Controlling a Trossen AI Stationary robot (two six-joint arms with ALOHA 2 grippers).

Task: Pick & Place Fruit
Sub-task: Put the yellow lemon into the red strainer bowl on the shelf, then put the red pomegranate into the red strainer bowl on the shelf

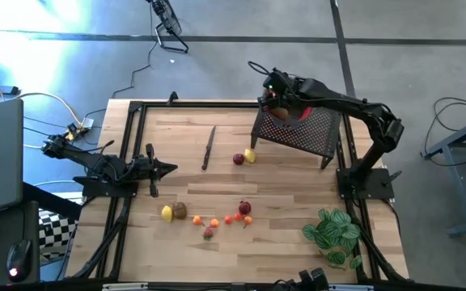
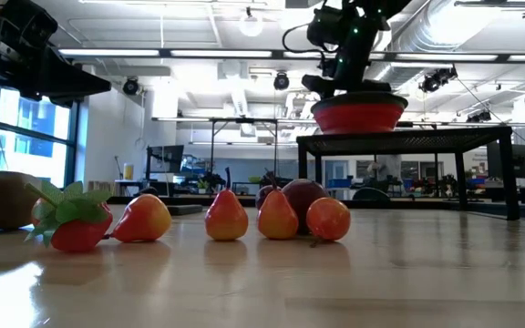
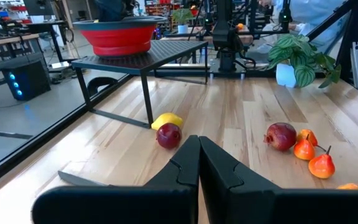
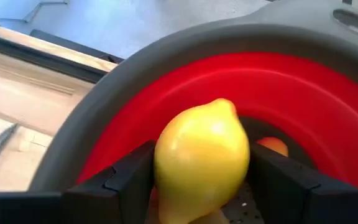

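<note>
The yellow lemon [image 4: 202,158] is smooth, glossy and oval with a blunt nipple at its top. It sits between the jaws of the right gripper [image 4: 201,180], which grip it on both sides, directly above the red bowl [image 4: 328,118]. An orange piece [image 4: 272,145] lies inside the bowl behind the lemon.

The bowl rests on a black mesh stand [image 1: 298,129] at the far right of the bench [image 1: 281,186]. A second lemon [image 1: 251,155] and a dark red fruit [image 1: 238,159] lie on the bench just beside the stand's near left leg. A thin dark knife [image 1: 209,148] lies left of them. A row of small fruit [image 1: 209,218] occupies the near centre of the bench: yellow, brown, orange and red pieces, plus a strawberry [image 2: 76,223].

The left gripper [image 3: 197,163], jaws closed and holding nothing, waits at the left edge of the bench. A green leafy plant [image 1: 332,230] stands at the near right corner. The middle of the bench between the stand and the fruit row is bare wood
</note>
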